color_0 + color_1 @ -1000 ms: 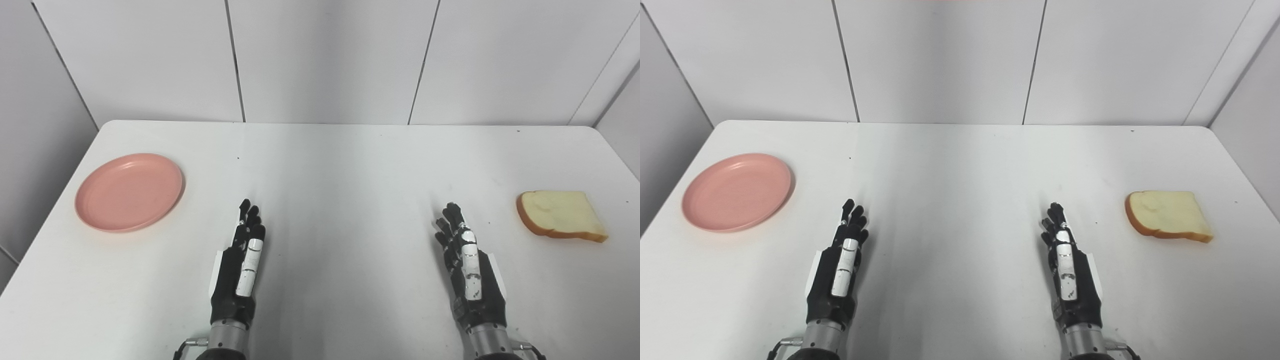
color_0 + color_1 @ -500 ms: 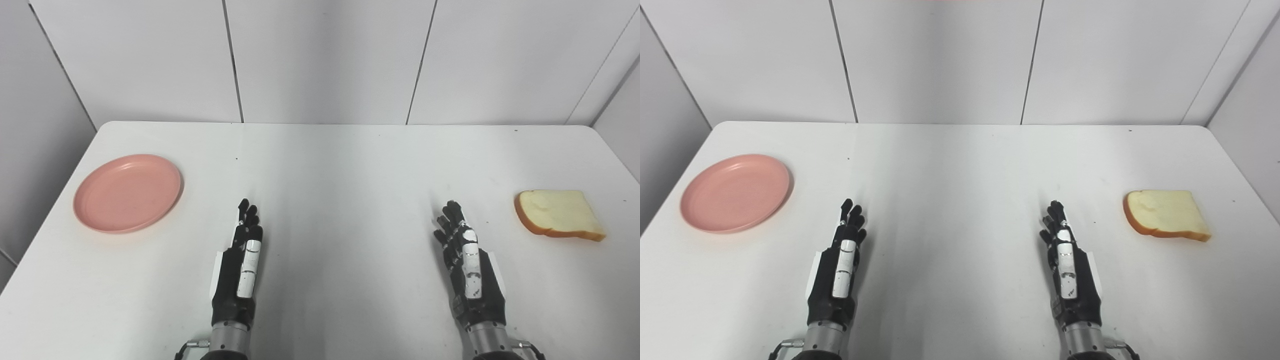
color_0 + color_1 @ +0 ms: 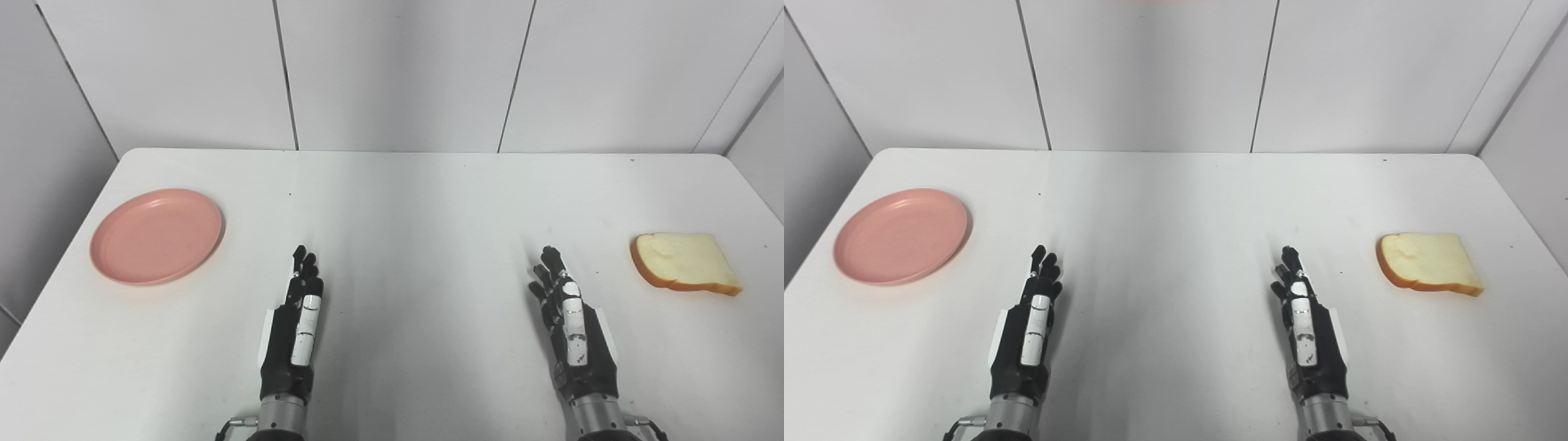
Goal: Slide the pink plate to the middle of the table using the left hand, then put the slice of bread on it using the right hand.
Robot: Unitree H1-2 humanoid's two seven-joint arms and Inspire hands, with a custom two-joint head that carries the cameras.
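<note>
A round pink plate lies flat near the table's left edge, with nothing on it. At the right side rests a slice of bread with a brown crust. My left hand stands edge-on above the front of the table, fingers straight and pointing away, well to the right of the plate and holding nothing. My right hand is posed the same way, left of the bread and apart from it, fingers straight and nothing in it.
The white table has rounded far corners and is boxed in by grey panel walls at the back and both sides. The plate sits close to the left table edge.
The whole picture shifted slightly, so the camera moved. Both hands stay in nearly the same places; plate and bread have not moved.
</note>
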